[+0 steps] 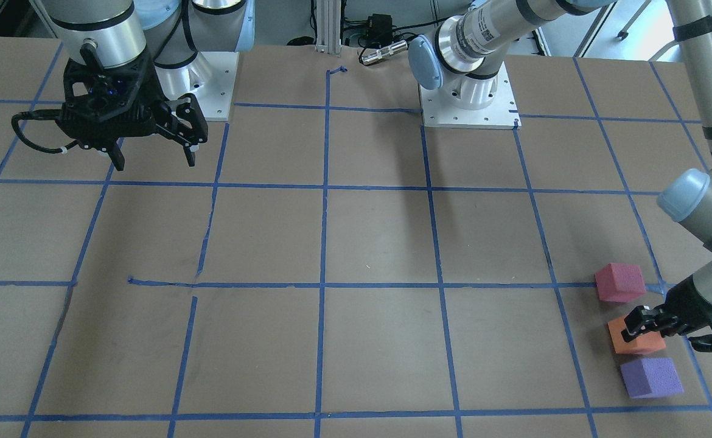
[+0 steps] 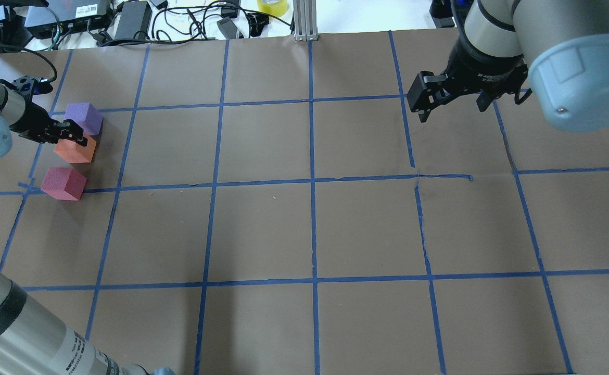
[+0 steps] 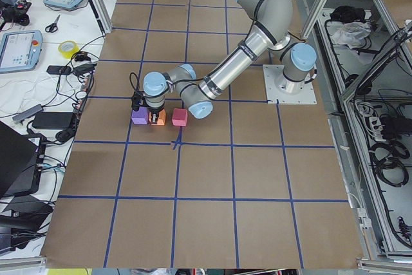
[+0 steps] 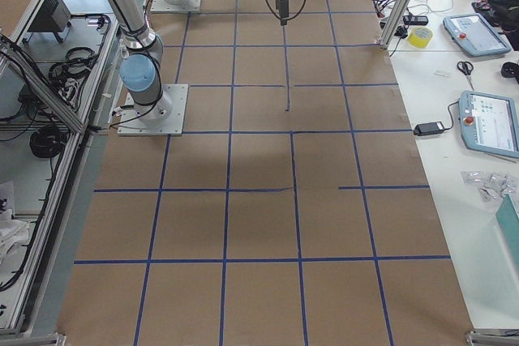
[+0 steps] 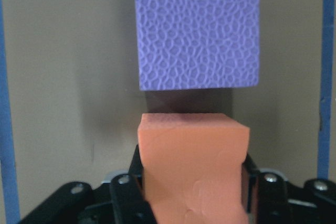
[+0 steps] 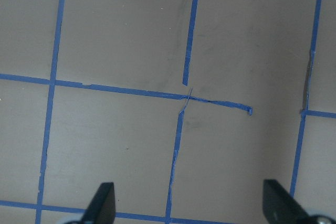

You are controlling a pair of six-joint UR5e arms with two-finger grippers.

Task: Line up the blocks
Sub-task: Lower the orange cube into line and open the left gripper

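Three foam blocks sit near the table's left end: purple (image 2: 83, 118), orange (image 2: 75, 151) and pink-red (image 2: 64, 183). In the front-facing view they are the purple (image 1: 651, 377), orange (image 1: 636, 345) and pink-red (image 1: 619, 282) blocks. My left gripper (image 2: 70, 134) is shut on the orange block. In the left wrist view the orange block (image 5: 191, 166) sits between the fingers, with the purple block (image 5: 198, 30) just ahead across a small gap. My right gripper (image 2: 451, 108) hangs open and empty over the far right of the table, and it also shows in the front-facing view (image 1: 154, 163).
Blue tape lines (image 2: 312, 182) grid the brown table. Cables and power boxes (image 2: 127, 15) and a tape roll (image 2: 272, 6) lie beyond the far edge. The arm base plates (image 1: 468, 100) stand at the robot's side.
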